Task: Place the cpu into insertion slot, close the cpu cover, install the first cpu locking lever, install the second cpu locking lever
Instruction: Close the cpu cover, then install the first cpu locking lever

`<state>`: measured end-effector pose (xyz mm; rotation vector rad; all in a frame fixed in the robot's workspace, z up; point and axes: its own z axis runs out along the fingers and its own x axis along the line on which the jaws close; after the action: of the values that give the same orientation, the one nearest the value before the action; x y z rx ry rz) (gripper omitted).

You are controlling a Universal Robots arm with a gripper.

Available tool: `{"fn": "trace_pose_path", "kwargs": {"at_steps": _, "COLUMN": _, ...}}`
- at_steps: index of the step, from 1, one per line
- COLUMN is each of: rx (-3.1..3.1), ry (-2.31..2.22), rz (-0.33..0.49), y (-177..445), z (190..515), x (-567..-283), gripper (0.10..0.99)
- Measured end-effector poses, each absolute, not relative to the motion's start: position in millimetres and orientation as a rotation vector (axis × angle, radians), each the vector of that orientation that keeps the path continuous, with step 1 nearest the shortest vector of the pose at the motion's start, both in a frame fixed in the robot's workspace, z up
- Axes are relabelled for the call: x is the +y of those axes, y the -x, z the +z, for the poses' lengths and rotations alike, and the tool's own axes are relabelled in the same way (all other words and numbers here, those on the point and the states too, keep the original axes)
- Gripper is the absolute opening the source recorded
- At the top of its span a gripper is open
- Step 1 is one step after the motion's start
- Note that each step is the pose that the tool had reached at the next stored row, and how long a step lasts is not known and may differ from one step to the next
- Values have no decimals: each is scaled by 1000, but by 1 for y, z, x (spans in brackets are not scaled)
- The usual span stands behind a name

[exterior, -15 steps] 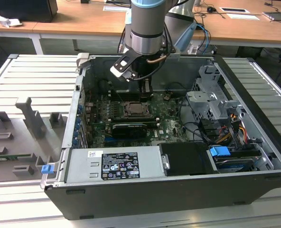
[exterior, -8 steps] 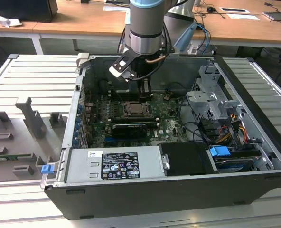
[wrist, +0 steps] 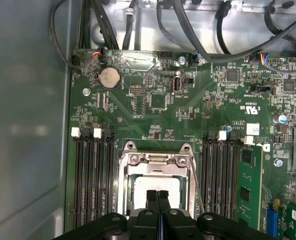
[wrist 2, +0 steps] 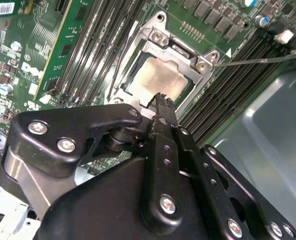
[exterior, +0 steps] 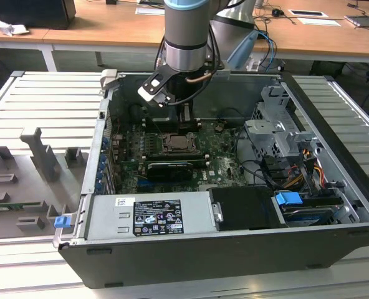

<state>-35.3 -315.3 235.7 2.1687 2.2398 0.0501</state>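
The arm (exterior: 184,37) reaches straight down into the open computer case (exterior: 334,118), which sits on the ribbed grey counter (exterior: 41,106). In the exterior view the claw (exterior: 186,121) hangs just above the insertion slot (exterior: 180,144), near the middle of the green board (exterior: 225,159). From there it's too dark to read the fingers.

The wrist views help. In both, the claw (wrist 2: 162,97) (wrist: 158,194) has its two fingers pressed flat together with nothing between them, tips poised right over the cpu (wrist 2: 155,80) (wrist: 137,190).

And the cpu is in the slot: its pale square top shows through the window of the cpu cover (wrist 2: 180,55) (wrist: 155,160), which lies down around it. The claw blocks part of the chip in both wrist views, so I can't tell whether the tips actually touch it. One side of the cover is also hidden behind the claw's black body.

In the second wrist view a thin metal rod (wrist 2: 253,61) runs from a corner of the cover out across the memory slots (wrist 2: 228,85). Whether it's latched is hard to make out.
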Motion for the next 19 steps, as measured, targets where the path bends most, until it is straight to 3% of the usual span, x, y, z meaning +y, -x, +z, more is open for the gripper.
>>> {"fn": "trace_pose_path", "kwargs": {"at_steps": 19, "rx": 2240, "ry": -2169, "rz": 50, "y": 43, "z": 248, "x": -315, "gripper": 106}}
